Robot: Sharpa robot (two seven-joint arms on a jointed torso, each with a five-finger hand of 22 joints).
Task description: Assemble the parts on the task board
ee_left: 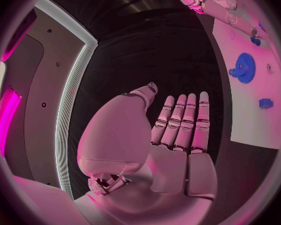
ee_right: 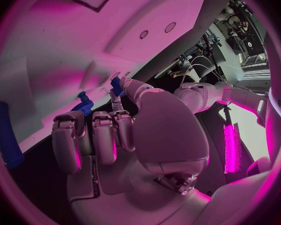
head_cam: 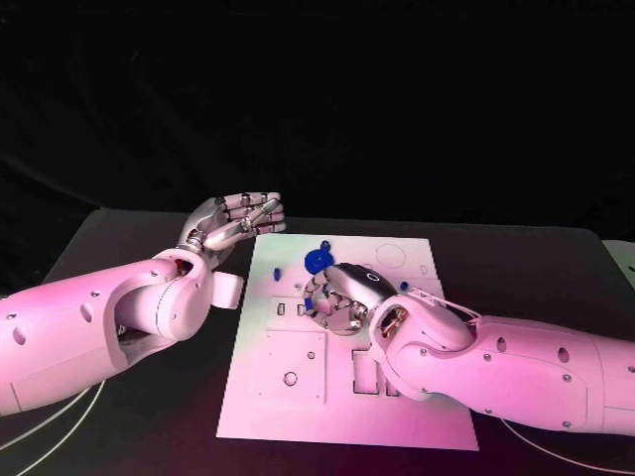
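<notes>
The white task board [head_cam: 349, 402] lies in the middle of the black table. A blue gear [head_cam: 317, 261] stands on its far part, with small blue parts [head_cam: 278, 270] beside it. My right hand [head_cam: 340, 297] hovers over the board just in front of the gear, fingers curled down. In the right wrist view, that hand [ee_right: 115, 130] has a small blue part [ee_right: 117, 85] at its thumb tip and another [ee_right: 84, 102] by its fingertips; whether either is held is unclear. My left hand [head_cam: 240, 220] hovers at the board's far left corner. Its fingers [ee_left: 181, 125] are straight and hold nothing.
The board [ee_left: 259, 130] has several cut-outs and slots in its near half [head_cam: 368, 375]. In the left wrist view the gear [ee_left: 243, 67] and a small blue block [ee_left: 265, 103] sit on it. A long blue piece [ee_right: 6, 135] lies beside my right hand.
</notes>
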